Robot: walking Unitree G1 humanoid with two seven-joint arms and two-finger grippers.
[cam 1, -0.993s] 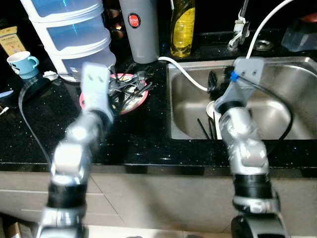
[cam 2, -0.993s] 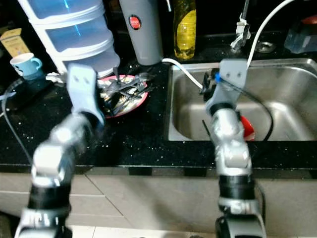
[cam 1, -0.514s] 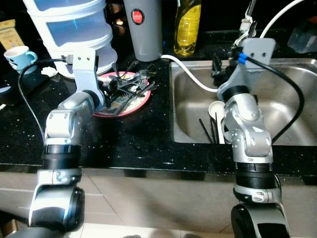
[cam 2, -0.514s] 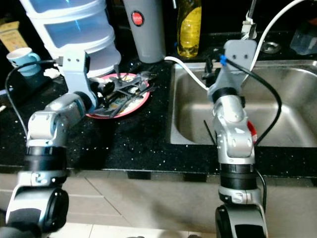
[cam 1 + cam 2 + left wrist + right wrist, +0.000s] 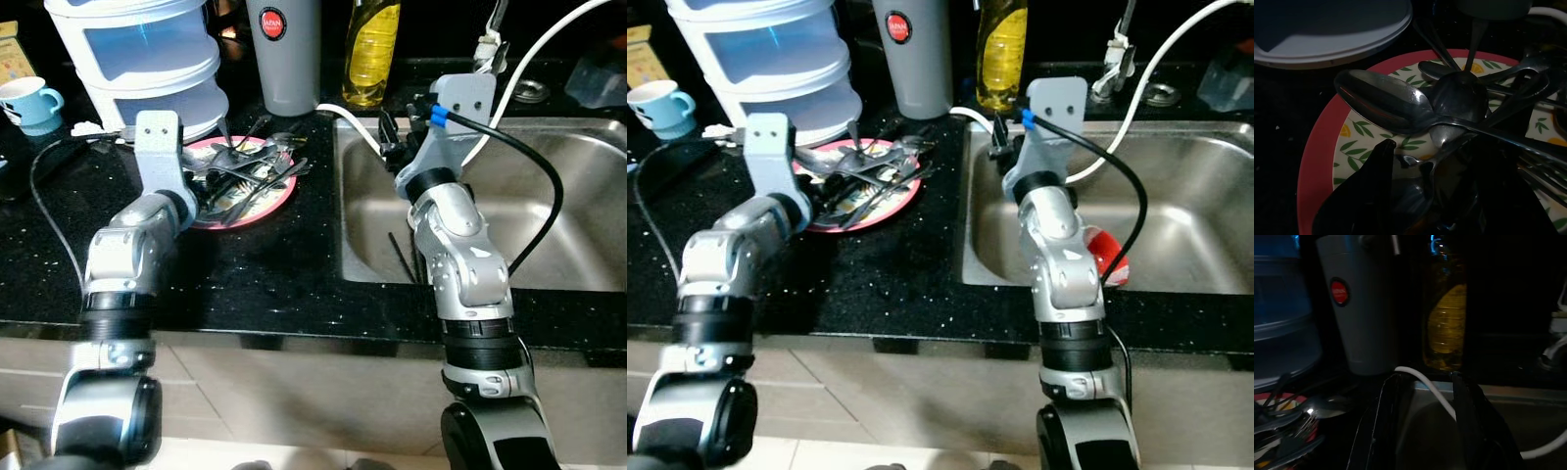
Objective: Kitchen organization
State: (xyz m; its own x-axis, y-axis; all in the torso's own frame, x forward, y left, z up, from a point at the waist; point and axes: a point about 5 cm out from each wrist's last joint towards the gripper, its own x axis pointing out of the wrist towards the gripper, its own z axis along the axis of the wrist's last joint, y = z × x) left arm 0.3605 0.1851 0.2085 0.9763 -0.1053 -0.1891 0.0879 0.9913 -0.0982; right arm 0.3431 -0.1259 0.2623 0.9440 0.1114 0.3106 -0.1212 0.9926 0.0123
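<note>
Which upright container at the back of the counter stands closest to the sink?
The yellow liquid bottle, just behind the sink's left corner. The grey tumbler with the red badge stands further left.

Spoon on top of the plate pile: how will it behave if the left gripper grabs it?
The spoon looks like polished metal, so probably stiff and slippery. It lies across other cutlery on the plate, so lifting it may shift its neighbours. The left gripper sits low over the pile.

Black speckled counter (image 5: 255, 274) carries plate (image 5: 275, 200), tumbler (image 5: 284, 54), mug (image 5: 29, 102).
</note>
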